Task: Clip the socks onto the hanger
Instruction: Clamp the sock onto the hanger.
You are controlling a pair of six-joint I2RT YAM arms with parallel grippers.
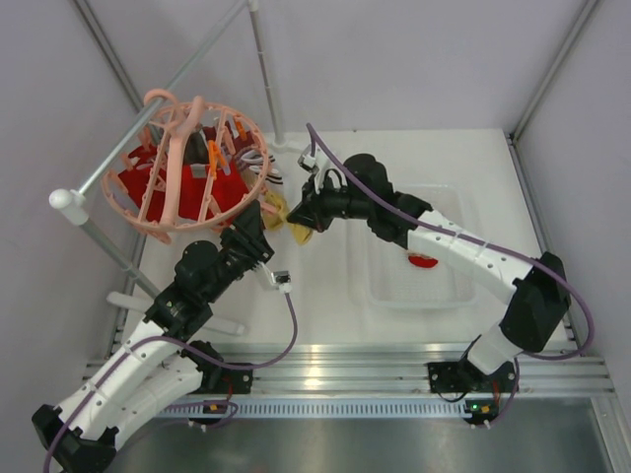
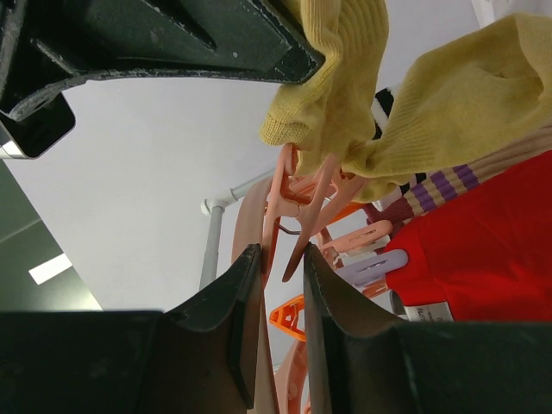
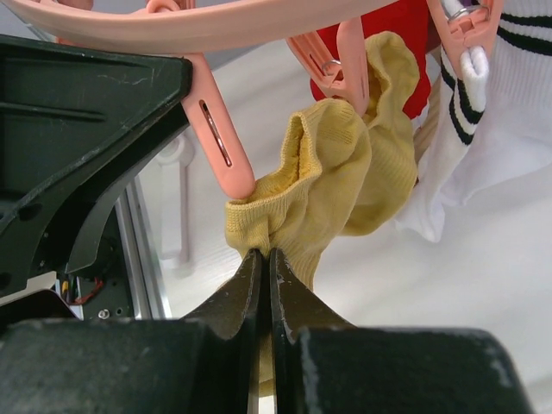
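Hung at far left, peach-pink hanger (image 1: 177, 158), red sock (image 1: 148, 187) and striped sock (image 3: 509, 129) clipped on. Nearly closed left gripper (image 2: 282, 254) squeezing 1 clip (image 2: 289, 220) by its handles. Tightly closed right gripper (image 3: 265, 259) pinching mustard sock (image 3: 328, 172), cuff touching that clip's tip

Top cam: fixed, high, behind the arm bases, tilted down and forward. Wide shot, whole table (image 1: 325, 296) in frame, hanger (image 1: 180, 168) at 10 o'clock.
Left wrist cam: very close, aimed roughly level past left fingers (image 2: 224, 319) at the hanger's rim and clips.
Right wrist cam: very close, looking out along right fingers (image 3: 241, 293), hanger rim at 12.
All three share the mustard sock (image 1: 301, 235) at the hanger's edge: 1 o'clock in left wrist, centre in right.
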